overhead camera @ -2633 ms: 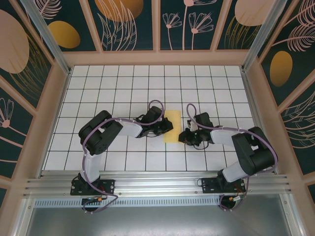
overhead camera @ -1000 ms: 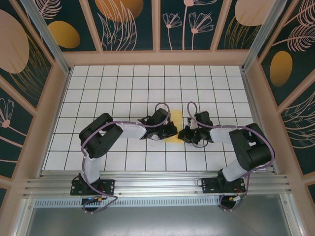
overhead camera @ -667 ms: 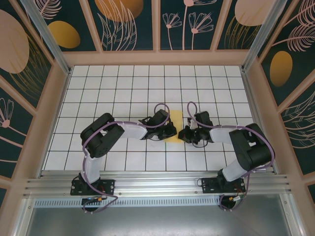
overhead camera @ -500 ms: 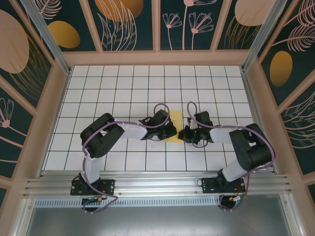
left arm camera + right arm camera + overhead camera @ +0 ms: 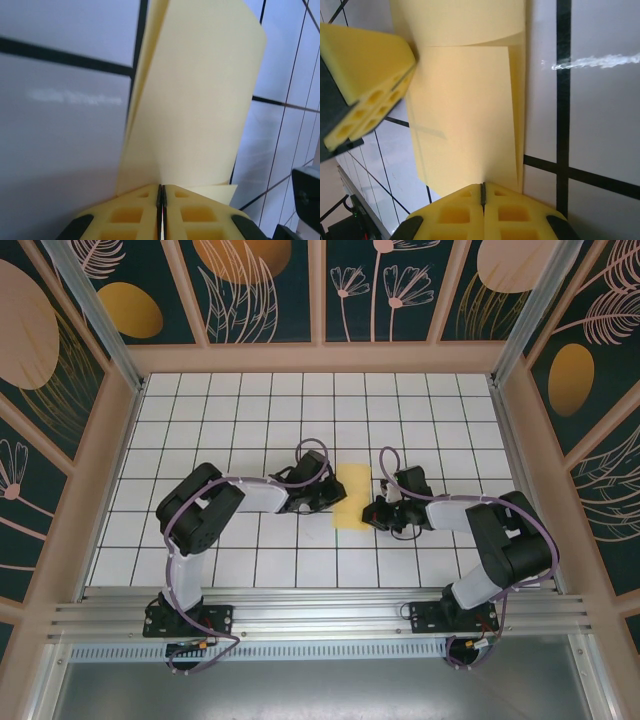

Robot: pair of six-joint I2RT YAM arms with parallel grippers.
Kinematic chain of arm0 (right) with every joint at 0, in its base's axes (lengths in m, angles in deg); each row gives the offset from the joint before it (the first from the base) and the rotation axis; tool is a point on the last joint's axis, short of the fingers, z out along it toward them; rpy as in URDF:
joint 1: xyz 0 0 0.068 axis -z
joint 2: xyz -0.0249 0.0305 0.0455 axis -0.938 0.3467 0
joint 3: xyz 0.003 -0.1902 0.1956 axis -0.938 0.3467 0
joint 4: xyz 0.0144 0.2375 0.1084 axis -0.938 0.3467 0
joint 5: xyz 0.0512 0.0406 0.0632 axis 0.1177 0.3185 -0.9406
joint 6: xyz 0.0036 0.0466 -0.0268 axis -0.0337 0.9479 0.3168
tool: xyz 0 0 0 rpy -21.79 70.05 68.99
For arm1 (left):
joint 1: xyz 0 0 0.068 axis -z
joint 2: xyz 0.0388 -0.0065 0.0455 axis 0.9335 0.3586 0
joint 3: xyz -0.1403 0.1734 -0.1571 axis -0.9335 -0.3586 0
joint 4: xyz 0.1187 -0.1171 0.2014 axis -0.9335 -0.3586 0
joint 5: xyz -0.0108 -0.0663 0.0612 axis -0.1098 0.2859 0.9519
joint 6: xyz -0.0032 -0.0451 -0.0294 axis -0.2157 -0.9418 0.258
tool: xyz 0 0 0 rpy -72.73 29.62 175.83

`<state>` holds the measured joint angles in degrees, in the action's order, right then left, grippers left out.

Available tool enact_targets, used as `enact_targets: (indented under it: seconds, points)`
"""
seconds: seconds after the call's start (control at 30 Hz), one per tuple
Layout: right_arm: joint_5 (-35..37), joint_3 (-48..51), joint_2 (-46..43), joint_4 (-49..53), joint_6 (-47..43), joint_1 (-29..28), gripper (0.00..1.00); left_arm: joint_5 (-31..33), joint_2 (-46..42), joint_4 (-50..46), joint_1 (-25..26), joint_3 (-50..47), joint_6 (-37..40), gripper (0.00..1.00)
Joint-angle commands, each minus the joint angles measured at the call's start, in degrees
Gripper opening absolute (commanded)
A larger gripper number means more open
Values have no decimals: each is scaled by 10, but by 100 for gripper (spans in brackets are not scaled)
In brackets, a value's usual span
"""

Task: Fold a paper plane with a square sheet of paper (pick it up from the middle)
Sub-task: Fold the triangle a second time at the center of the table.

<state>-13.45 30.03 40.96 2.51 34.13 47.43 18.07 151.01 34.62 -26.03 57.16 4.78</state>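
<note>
The left gripper (image 5: pixel 161 192) was moving off over one edge of the paper (image 5: pixel 352 496), which lay doubled into a narrow strip in the middle of the table (image 5: pixel 250 420). The right gripper (image 5: pixel 482 192) pinched the opposite edge. Seemingly only the first fold was made; nose and wings remained.

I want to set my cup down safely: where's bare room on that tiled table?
Bare: far rows of the table along the back wall, plus its left and right edge columns. Crowded: the middle, where the right gripper pinches the yellow paper and the left gripper is moving off it.
</note>
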Motion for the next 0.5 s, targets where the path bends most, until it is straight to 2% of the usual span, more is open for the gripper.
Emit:
enact_targets:
  seconds: [0.0, 0.33, 0.47]
  points:
    - [41, 21, 13, 73, -16, -3, 3, 63, 2, -48, -36, -4, 33, 15]
    - [24, 13, 8, 67, -9, -3, 4, 66, -40, -93, -53, 28, 65, 17]
    - [26, 2, 2, 70, -6, -2, 4, 7, -73, -22, -49, -1, 52, 17]
